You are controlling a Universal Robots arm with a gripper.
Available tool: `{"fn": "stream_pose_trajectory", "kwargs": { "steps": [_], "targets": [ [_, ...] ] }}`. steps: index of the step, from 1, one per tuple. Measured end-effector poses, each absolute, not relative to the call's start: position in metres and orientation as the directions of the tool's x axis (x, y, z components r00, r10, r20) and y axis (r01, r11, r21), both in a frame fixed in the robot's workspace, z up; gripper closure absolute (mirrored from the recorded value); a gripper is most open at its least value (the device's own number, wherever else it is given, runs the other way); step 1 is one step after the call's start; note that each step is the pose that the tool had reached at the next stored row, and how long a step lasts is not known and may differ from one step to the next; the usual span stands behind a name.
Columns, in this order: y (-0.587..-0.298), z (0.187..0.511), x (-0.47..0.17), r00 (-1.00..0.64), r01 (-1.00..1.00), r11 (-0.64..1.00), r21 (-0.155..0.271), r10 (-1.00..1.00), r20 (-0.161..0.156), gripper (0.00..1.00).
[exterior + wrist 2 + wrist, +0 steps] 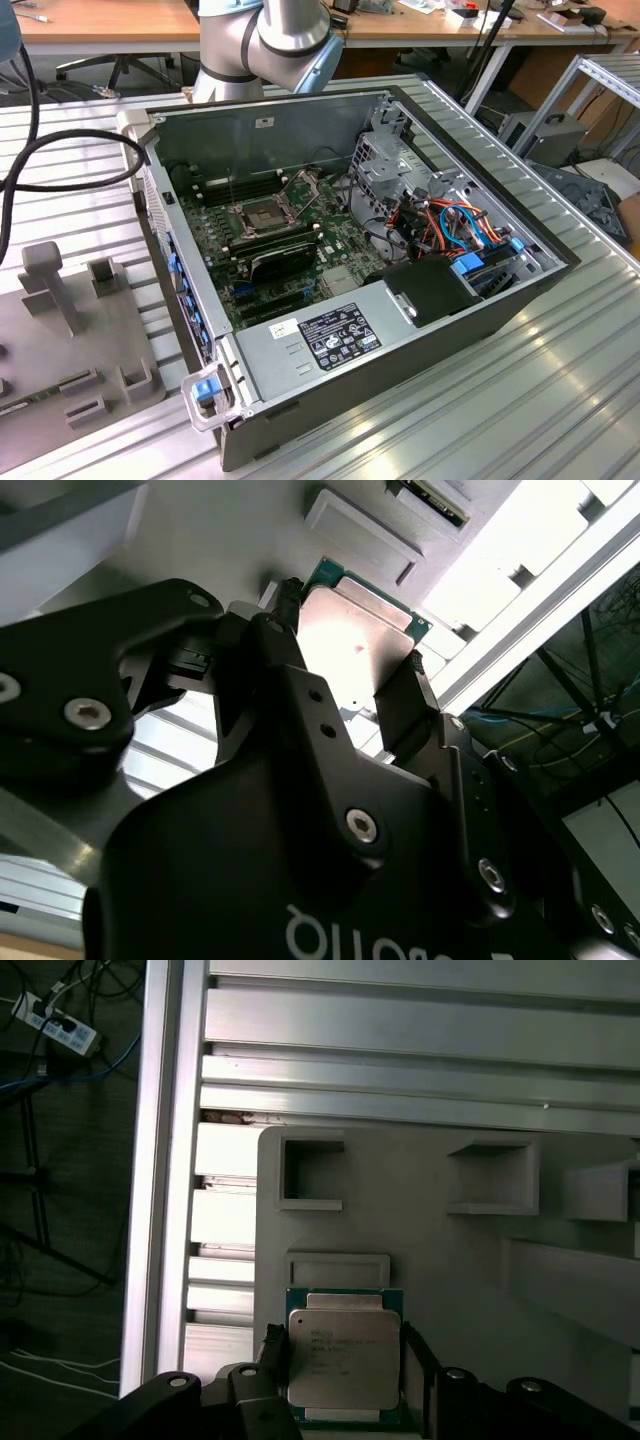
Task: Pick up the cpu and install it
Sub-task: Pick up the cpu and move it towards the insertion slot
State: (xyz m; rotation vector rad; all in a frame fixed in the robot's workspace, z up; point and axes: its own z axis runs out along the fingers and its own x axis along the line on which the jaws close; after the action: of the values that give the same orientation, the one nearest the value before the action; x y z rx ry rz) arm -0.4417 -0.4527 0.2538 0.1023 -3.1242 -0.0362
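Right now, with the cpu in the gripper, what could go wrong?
1. The gripper pinches the cpu by two thin edges only; it could slip or tilt over the tray.
2. The socket sits low inside the case, beside its raised frame; a tilted cpu could snag there.

We're in a robotics lab with a workshop feel. Centre frame, an open computer case [420,355] lies with its motherboard [335,240] bared on a ribbed aluminium-profile table [520,410]. Upper centre stands a robot arm [275,40]. Wooden desks [100,20] run along the top edge, and a black cable [60,150] trails at upper left.
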Motion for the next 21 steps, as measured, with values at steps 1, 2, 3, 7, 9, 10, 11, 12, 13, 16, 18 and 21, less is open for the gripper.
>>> {"fn": "stream_pose_trajectory", "kwargs": {
  "steps": [1, 2, 3, 7, 9, 10, 11, 12, 13, 16, 18, 21],
  "targets": [
    [-0.453, 0.255, -0.442, -0.998, -0.065, 0.998, 0.024, -0.066, 0.015, 0.45],
    [-0.453, 0.257, -0.442, -0.998, -0.065, 0.998, 0.024, -0.066, 0.015, 0.45],
    [-0.453, 0.258, -0.442, -0.998, -0.065, 0.998, 0.024, -0.066, 0.015, 0.45],
    [-0.453, 0.263, -0.442, -0.998, -0.065, 0.998, 0.024, -0.066, 0.015, 0.45],
    [-0.453, 0.265, -0.442, -0.998, -0.065, 0.998, 0.024, -0.066, 0.015, 0.45],
    [-0.453, 0.266, -0.442, -0.998, -0.065, 0.998, 0.024, -0.066, 0.015, 0.45],
    [-0.453, 0.268, -0.442, -0.998, -0.065, 0.998, 0.024, -0.066, 0.015, 0.45],
    [-0.453, 0.269, -0.442, -0.998, -0.065, 0.998, 0.024, -0.066, 0.015, 0.45],
    [-0.453, 0.271, -0.442, -0.998, -0.065, 0.998, 0.024, -0.066, 0.015, 0.45],
    [-0.453, 0.274, -0.442, -0.998, -0.065, 0.998, 0.024, -0.066, 0.015, 0.45],
    [-0.453, 0.276, -0.442, -0.998, -0.065, 0.998, 0.024, -0.066, 0.015, 0.45],
    [-0.453, 0.278, -0.442, -0.998, -0.065, 0.998, 0.024, -0.066, 0.015, 0.45]
  ]
}}
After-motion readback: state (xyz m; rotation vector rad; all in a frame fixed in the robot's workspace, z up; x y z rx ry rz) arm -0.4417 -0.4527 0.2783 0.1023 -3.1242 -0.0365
